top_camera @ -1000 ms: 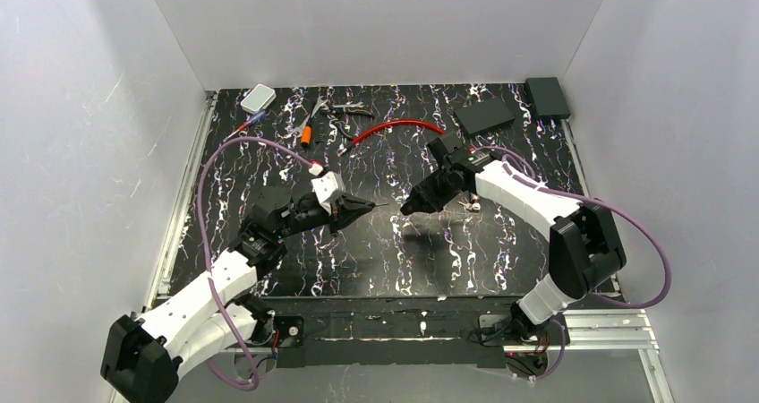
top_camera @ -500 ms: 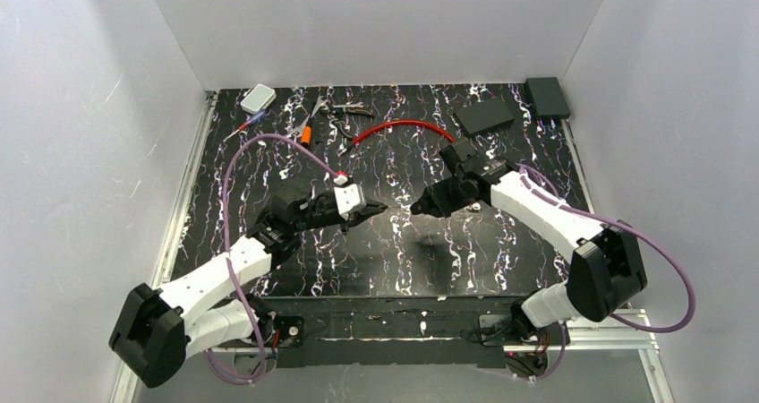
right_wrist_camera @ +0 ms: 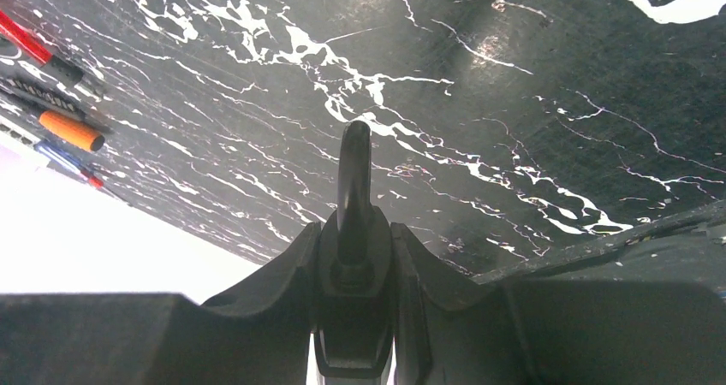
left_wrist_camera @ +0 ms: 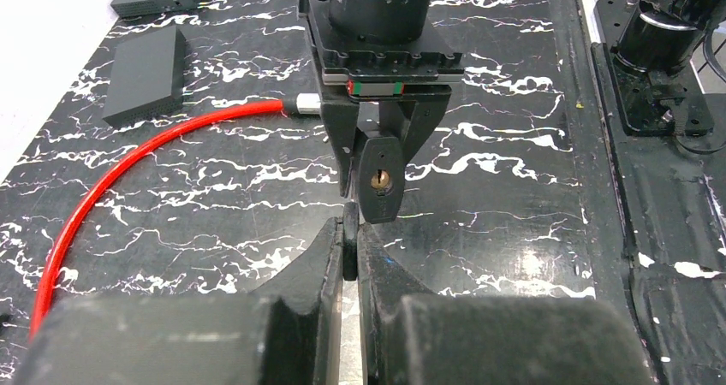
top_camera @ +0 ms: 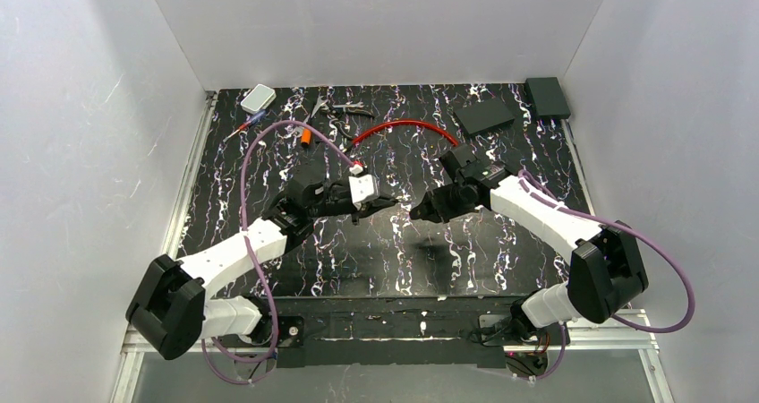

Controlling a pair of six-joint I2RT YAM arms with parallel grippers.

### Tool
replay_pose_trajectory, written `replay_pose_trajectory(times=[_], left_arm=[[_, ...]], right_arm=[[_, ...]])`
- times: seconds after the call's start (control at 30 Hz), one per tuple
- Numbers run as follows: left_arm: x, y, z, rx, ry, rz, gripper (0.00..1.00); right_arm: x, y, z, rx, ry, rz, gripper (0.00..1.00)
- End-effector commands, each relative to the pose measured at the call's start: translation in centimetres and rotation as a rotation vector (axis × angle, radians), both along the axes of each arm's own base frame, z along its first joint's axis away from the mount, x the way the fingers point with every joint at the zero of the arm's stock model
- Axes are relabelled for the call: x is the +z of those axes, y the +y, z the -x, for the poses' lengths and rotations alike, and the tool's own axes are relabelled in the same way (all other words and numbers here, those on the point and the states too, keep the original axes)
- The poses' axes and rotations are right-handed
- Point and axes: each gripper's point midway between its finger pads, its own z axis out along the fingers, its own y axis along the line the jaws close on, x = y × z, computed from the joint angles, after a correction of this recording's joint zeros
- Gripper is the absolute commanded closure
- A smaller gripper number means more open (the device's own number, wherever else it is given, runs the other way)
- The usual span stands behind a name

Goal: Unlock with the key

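Two grips, both clenched: my left gripper pinches the key, judged thin, stiff, slippery; my right gripper clamps the lock by its sides above table centre, keyhole facing the key.

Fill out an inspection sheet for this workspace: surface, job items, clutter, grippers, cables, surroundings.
Surface: black mat with white veining.
Job's things: padlock with its keyhole facing the key; the key is not yet in the keyhole.
Clutter: red cable, flat black box, second black box, small grey case, orange-handled tool and metal hand tools, all along the far edge.
Grippers: left gripper shut on the key; right gripper shut on the padlock; they face each other mid-mat.
Cables: left purple cable and right purple cable loop off the arms.
Surroundings: white walls on three sides.
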Motion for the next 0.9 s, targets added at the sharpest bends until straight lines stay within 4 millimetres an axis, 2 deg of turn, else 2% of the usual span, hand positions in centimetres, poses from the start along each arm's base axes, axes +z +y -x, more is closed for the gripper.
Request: replay_pose_trajectory(times=[0.0, 0.17, 0.53, 0.87], left_arm=[[2.0, -0.8, -0.1, -0.036, -0.048, 0.038, 1.0], [0.7, -1.1, -0.4, -0.009, 0.002, 0.027, 1.0], [0.2, -1.8, 0.1, 0.012, 0.035, 0.03, 1.0], [-1.0, -2.1, 0.1, 0.007, 0.05, 0.005, 1.0]], right_arm=[[1.8, 0.4, -1.1, -0.056, -0.054, -0.048, 0.99], [1.4, 0.6, -1.0, -0.082, -0.024, -0.062, 0.99], [1.5, 1.1, -1.3, -0.111, -0.007, -0.078, 0.99], [1.7, 1.1, -1.2, -0.114, -0.017, -0.088, 0.99]])
